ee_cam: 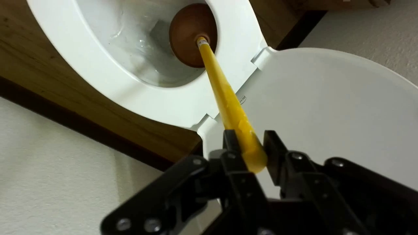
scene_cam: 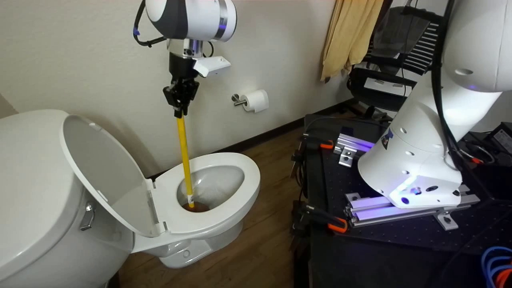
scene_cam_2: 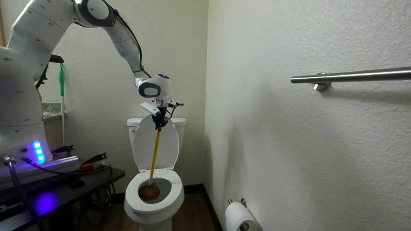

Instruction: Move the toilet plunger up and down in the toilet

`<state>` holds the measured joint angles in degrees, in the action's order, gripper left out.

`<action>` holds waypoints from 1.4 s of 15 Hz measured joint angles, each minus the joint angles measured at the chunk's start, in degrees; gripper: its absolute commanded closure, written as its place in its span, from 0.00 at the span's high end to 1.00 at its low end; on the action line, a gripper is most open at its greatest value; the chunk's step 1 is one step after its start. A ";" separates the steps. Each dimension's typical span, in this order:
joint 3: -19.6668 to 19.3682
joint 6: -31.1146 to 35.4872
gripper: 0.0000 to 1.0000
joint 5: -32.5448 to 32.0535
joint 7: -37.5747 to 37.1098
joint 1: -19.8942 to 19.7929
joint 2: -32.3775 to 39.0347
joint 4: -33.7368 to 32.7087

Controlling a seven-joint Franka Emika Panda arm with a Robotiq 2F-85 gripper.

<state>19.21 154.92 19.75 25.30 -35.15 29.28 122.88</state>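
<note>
The toilet plunger (scene_cam: 183,152) has a thin yellow stick and a reddish-brown rubber cup. It shows in both exterior views (scene_cam_2: 155,154) and in the wrist view (ee_cam: 222,88). The cup sits down inside the bowl of the white toilet (scene_cam: 242,172), near the rear side of the opening; its underside is hidden. The toilet also shows in an exterior view (scene_cam_2: 176,192) and in the wrist view (ee_cam: 98,75). The handle leans slightly. My gripper (scene_cam: 181,113) is above the bowl, shut on the handle's top end, with one finger on each side in the wrist view (ee_cam: 250,138).
The raised lid (scene_cam: 116,172) stands behind the bowl, close to the handle, with the tank (scene_cam: 36,192) behind it. A wall runs along one side with a toilet paper roll (scene_cam: 256,101). A black table (scene_cam: 332,252) bears the robot base. A metal bar (scene_cam_2: 353,75) is on the wall.
</note>
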 measured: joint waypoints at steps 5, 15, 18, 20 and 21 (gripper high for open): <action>-6.49 8.37 0.06 -1.43 0.10 8.20 1.56 3.36; -1.47 36.94 0.06 -19.80 -10.91 2.48 20.52 -5.58; -0.42 37.47 0.06 -25.03 -14.73 0.48 22.57 -7.75; 0.96 37.47 0.06 -27.43 -15.88 -0.98 22.12 -7.79; 1.65 37.47 0.06 -28.33 -16.11 -1.65 21.64 -7.77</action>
<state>20.86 192.39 -8.58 9.19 -36.80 50.92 115.11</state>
